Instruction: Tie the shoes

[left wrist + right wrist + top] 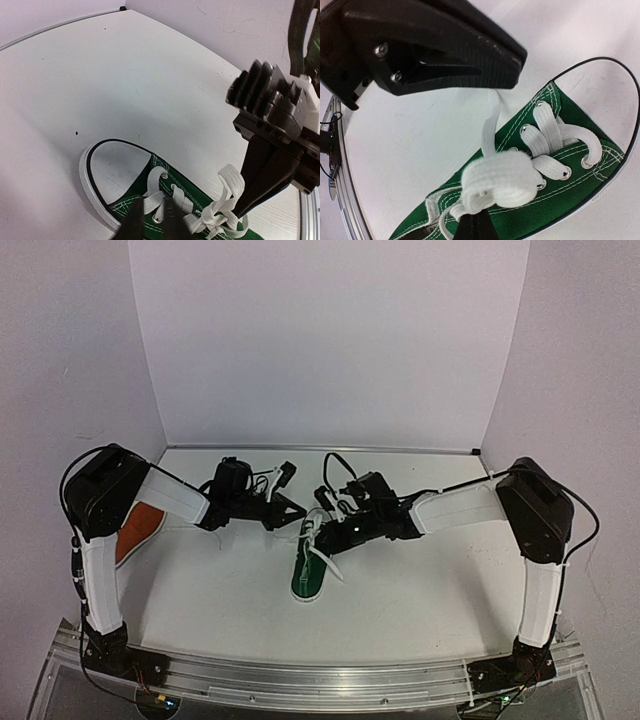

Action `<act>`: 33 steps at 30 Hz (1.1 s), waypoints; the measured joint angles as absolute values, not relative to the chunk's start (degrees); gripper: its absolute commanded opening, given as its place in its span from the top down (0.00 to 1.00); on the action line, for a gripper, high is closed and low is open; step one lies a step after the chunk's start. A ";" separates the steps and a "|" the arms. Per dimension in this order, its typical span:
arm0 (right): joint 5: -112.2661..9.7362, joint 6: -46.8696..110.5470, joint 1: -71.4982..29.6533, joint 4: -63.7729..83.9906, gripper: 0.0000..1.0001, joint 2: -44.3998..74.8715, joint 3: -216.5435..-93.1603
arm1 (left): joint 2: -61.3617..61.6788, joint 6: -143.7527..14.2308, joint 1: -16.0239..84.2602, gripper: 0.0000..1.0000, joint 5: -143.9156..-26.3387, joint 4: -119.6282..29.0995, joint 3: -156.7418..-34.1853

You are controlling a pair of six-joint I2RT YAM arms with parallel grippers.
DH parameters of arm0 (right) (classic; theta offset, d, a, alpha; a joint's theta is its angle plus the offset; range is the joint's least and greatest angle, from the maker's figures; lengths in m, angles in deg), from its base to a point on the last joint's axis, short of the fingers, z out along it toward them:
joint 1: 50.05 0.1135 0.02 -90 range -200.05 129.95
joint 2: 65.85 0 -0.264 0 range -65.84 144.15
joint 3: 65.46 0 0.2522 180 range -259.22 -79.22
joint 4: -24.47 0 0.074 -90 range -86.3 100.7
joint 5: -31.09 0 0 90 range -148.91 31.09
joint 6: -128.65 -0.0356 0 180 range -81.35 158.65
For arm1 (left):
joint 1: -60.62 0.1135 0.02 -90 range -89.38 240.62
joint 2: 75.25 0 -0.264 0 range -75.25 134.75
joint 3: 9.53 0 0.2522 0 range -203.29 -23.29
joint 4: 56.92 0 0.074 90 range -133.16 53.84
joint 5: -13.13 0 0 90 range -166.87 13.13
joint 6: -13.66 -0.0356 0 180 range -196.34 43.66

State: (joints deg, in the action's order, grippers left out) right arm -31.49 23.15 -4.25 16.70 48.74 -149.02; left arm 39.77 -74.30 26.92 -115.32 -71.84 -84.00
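Right end effector pinched shut on loop, lifting it off green shoe, mid-counter. Left end effector closed on lace, likely to wrap. Far left: orange shoe.

The dark green shoe lies on the white bench, its white rubber toe at the upper right. Over its tongue, a thick wad of white lace sits on the closed tip of the right end effector. Above the shoe, the black left end effector is closed, and one lace strand rises from the eyelets to its underside.
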 measured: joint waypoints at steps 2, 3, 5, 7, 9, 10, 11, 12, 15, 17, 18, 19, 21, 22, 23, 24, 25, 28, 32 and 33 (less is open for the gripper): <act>-31.51 23.21 -4.20 16.64 1.00 48.72 -148.84 | 39.77 -73.64 27.06 0.59 -115.82 -72.16 -84.00; -31.49 23.23 -4.19 16.60 1.00 48.72 -148.83 | 39.77 -72.93 27.09 0.57 -116.19 -72.19 -84.02; -31.50 23.40 -4.15 16.64 1.00 48.72 -148.82 | 39.77 -72.40 27.09 0.53 -117.19 -72.31 -84.04; -31.49 23.54 -4.13 16.57 1.00 48.72 -148.82 | 39.77 -71.73 27.08 0.52 -118.27 -72.37 -84.05; -31.49 23.66 -4.12 16.55 1.00 48.72 -148.84 | 39.77 -71.48 27.08 0.51 -119.48 -72.83 -84.05; -31.49 23.69 -4.12 16.55 1.00 48.72 -148.84 | 39.77 -71.38 27.08 0.51 -120.14 -73.20 -84.05; -31.49 23.73 -4.12 16.50 1.00 48.72 -148.85 | 39.77 -71.19 27.08 0.50 -120.87 -73.68 -84.04; -31.49 23.79 -4.12 16.45 1.00 48.72 -148.86 | 39.77 -70.82 27.08 0.50 -121.48 -74.20 -84.03; -31.46 23.87 -4.12 16.18 1.00 48.72 -148.97 | 39.77 -69.79 27.08 0.48 -123.13 -76.69 -83.91; -31.46 23.89 -4.12 16.02 1.00 48.72 -148.97 | 39.77 -68.94 27.08 0.48 -124.19 -78.20 -83.89; -31.46 23.89 -4.12 15.87 1.00 48.72 -148.97 | 39.77 -68.60 27.08 0.48 -124.74 -78.88 -83.89; -31.46 23.91 -4.12 15.79 1.00 48.72 -148.97 | 39.77 -68.34 27.05 0.49 -125.13 -79.49 -83.89; -31.46 24.03 -4.12 15.74 1.00 48.72 -148.97 | 39.77 -67.86 26.92 0.50 -125.64 -80.21 -83.90; -31.46 24.06 -4.12 15.74 1.00 48.72 -148.97 | 39.77 -67.74 26.83 0.51 -125.75 -80.28 -83.91; -31.46 24.08 -4.12 15.73 1.00 48.72 -148.97 | 39.77 -67.73 26.75 0.51 -125.76 -80.19 -83.92; -31.46 24.11 -4.12 15.72 1.00 48.72 -148.97 | 39.78 -67.76 26.64 0.51 -125.77 -80.03 -83.96; -31.46 24.11 -4.12 15.72 1.00 48.72 -148.97 | 39.80 -67.87 26.52 0.51 -125.75 -79.55 -84.10; -31.47 24.20 -4.12 15.67 1.00 48.72 -149.01 | 40.08 -69.22 25.78 0.51 -125.56 -76.80 -85.74; -31.46 24.28 -4.12 15.46 1.00 48.72 -149.35 | 40.37 -70.82 24.47 0.54 -125.11 -74.37 -87.33; -31.46 24.28 -4.12 15.39 1.00 48.72 -149.42 | 40.43 -71.03 24.21 0.55 -125.09 -73.80 -87.60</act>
State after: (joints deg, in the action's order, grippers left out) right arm -31.46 24.28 -4.12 15.39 48.72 -149.42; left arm 40.43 -71.03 24.21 -125.09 -73.80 -87.60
